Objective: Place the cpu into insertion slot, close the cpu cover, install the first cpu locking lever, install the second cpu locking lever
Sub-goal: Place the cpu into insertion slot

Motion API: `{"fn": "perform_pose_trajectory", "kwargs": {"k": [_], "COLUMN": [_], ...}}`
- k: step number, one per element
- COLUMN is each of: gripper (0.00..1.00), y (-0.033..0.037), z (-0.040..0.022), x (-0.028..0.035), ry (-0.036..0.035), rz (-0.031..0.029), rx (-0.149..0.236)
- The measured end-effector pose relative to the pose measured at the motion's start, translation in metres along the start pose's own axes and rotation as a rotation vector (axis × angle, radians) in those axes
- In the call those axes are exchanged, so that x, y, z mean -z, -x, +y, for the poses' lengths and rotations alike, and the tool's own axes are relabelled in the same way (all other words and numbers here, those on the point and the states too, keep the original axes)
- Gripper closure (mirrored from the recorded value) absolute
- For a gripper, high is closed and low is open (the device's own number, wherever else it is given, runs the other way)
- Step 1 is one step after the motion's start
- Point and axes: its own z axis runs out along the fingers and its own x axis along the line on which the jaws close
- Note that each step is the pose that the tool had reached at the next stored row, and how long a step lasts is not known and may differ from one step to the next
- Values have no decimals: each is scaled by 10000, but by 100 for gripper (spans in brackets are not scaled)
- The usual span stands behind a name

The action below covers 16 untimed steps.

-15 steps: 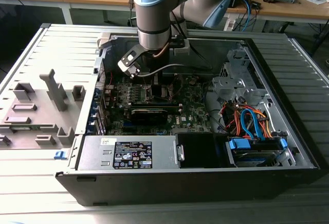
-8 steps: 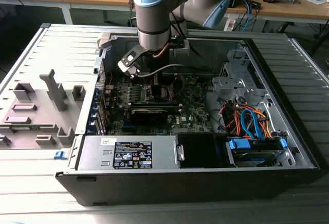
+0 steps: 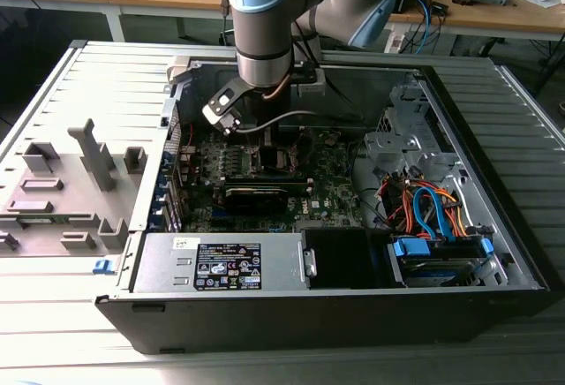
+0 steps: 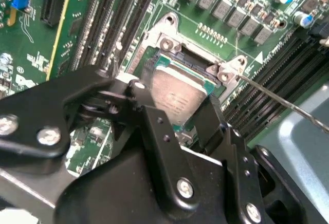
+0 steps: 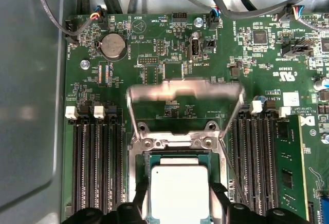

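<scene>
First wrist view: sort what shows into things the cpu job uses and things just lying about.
Job: cpu, insertion slot, raised cpu cover, hand.
Lying about: coin battery, memory slots, cables.

An electronics lab: opened computer case [image 3: 353, 310] on metal bench [image 3: 530, 138], cluttered desks [image 3: 530, 14] behind

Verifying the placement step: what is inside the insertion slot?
The cpu lies in the insertion slot, its silver top showing, with the hand close at it. The cpu cover stands raised. Whatever lies under the chip is covered by it.
</scene>
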Motion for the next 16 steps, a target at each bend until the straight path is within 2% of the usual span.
{"fn": "perform_pose_trajectory", "kwargs": {"k": [4, 8, 16], "gripper": [38, 38, 38], "y": [1, -8, -10], "z": [0, 3, 9], "x": [5, 45, 45], "ry": [-6, -3, -2], "rz": [-9, -10, -8], "rx": [1, 8, 11]}}
